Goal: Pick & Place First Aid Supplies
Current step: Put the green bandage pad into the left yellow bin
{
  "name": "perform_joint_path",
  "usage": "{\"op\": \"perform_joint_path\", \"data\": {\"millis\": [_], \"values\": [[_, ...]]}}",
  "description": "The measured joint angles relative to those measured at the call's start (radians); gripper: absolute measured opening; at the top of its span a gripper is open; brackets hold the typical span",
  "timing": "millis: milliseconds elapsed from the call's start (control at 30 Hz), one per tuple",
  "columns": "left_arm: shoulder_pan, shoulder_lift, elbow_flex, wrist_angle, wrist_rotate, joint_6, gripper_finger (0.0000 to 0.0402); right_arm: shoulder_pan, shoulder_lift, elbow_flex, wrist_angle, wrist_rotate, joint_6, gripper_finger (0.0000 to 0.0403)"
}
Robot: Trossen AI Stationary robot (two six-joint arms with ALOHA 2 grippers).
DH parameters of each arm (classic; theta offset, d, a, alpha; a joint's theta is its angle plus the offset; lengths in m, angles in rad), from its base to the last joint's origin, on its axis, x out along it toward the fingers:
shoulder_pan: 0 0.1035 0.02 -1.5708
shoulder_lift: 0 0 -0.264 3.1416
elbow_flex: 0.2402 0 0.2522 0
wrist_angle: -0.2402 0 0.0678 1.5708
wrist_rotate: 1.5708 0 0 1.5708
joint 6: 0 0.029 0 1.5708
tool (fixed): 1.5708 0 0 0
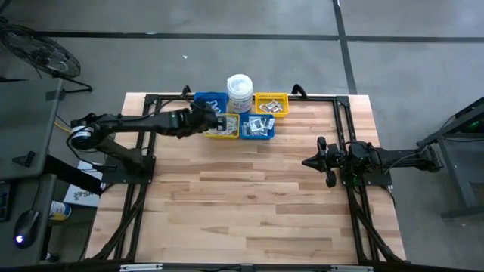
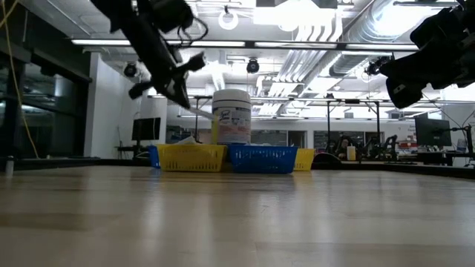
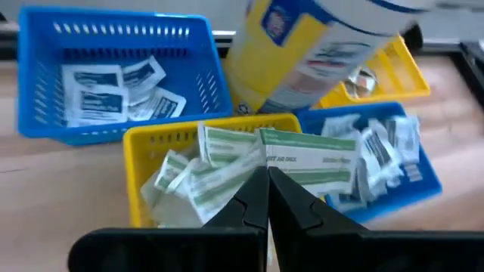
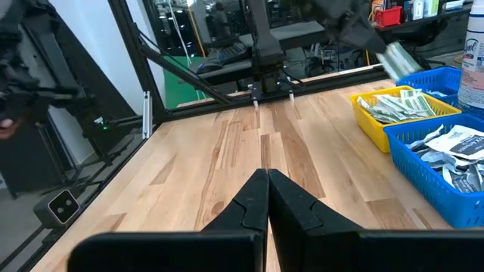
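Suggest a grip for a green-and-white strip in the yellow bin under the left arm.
I'd come straight down from above: the yellow bin's mesh walls block any side entry. The green-and-white strips lie flat and jumbled, so pinch across a tilted-up short end, not a flat face. The left end effector hangs over this bin, shut on one strip.

Four bins (image 1: 264, 113) sit in a cluster at the table's (image 1: 249, 204) far edge, a tub (image 1: 240, 92) standing between the far two. Packets (image 3: 113, 87) lie in the bins. The left gripper (image 1: 214, 119) hangs above the near-left bin; the right gripper (image 1: 308, 162) waits over the table's right side, well apart.
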Motion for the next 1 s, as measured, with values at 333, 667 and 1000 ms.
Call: {"op": "perform_joint_path", "data": {"millis": [333, 667, 1000], "values": [[0.119, 0.069, -0.054, 0.089, 0.137, -0.078, 0.0000, 0.000, 0.000, 0.000, 0.000, 0.000, 0.000, 0.0001], [0.116, 0.125, -0.054, 0.029, 0.142, -0.205, 0.0000, 0.000, 0.000, 0.000, 0.000, 0.000, 0.000, 0.0000], [0.116, 0.125, -0.054, 0.013, 0.153, -0.222, 0.0023, 0.000, 0.000, 0.000, 0.000, 0.000, 0.000, 0.0000]]}}
